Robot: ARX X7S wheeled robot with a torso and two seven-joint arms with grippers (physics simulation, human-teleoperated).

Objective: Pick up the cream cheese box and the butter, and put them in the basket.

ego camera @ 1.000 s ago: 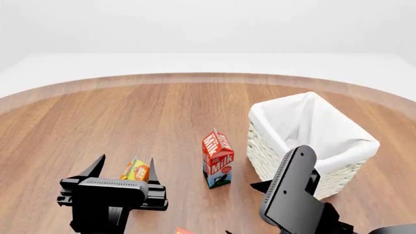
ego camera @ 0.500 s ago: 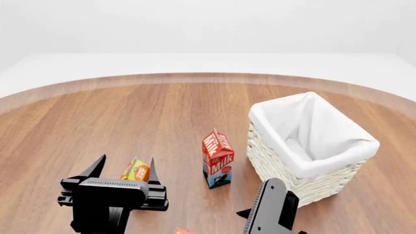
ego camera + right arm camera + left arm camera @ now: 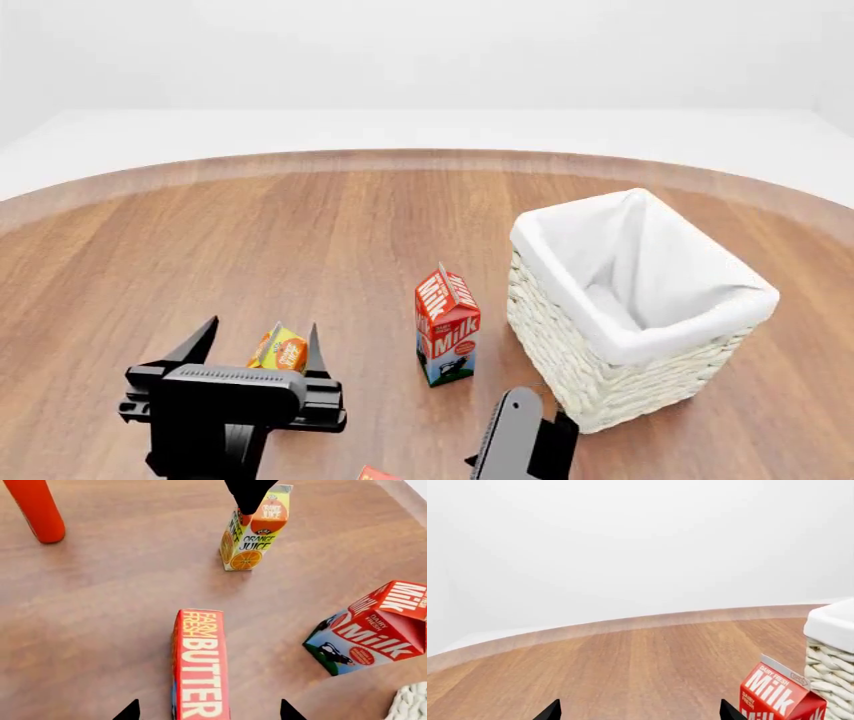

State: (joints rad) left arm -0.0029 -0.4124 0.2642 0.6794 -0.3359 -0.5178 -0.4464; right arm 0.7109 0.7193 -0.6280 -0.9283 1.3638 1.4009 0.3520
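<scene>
- The basket [image 3: 638, 300] stands at the right of the wooden table [image 3: 267, 230]; the part of its white liner that shows is bare.
- The milk carton [image 3: 446, 324] stands upright just left of the basket.
- The butter [image 3: 200, 665] lies flat below the right gripper [image 3: 208, 711], between its wide-spread fingertips, untouched.
- The orange juice carton [image 3: 253, 530] stands beyond the butter.
- The left gripper [image 3: 254, 345] hovers with jaws wide, holding nothing.
- No view shows the cream cheese box.

Bright, even light fills the scene, with no glare, but the right wrist view is soft and blurred. Soft shadows fall on the wooden counter [image 3: 100, 605] just beside the milk carton [image 3: 373, 630], the butter [image 3: 200, 665] and the juice carton [image 3: 253, 535]; white walls look washed out.
</scene>
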